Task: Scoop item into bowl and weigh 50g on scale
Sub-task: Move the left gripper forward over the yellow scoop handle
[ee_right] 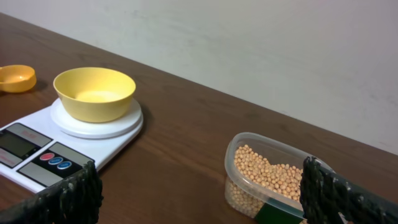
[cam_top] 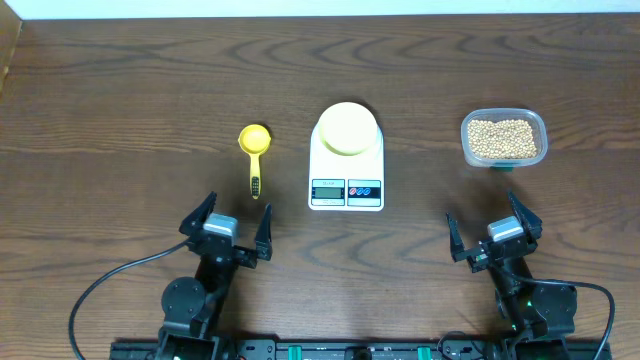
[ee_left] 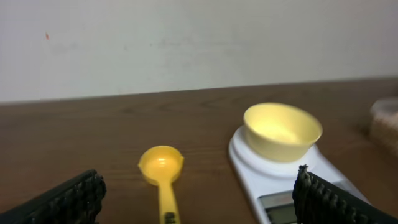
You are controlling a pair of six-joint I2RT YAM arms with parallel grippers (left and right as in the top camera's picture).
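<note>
The bench (cam_top: 100, 80) carried the scale (cam_top: 346, 180) at centre, display facing our arms. Left fingers (ee_left: 68, 200) and right fingers (ee_right: 339, 199) stood wide apart, empty. The tub (cam_top: 504, 112) sat right; the bowl (cam_top: 346, 128) sat on the scale. The scoop (cam_top: 254, 140) lay left, handle pointing at us: light, stiff, best taken mid-handle, we judged. The beans (cam_top: 502, 140) lay in the tub, loose, apt to roll.

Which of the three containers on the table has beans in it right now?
The clear tub on the right: it is full of tan beans. The yellow bowl on the scale and the yellow scoop are both empty.
</note>
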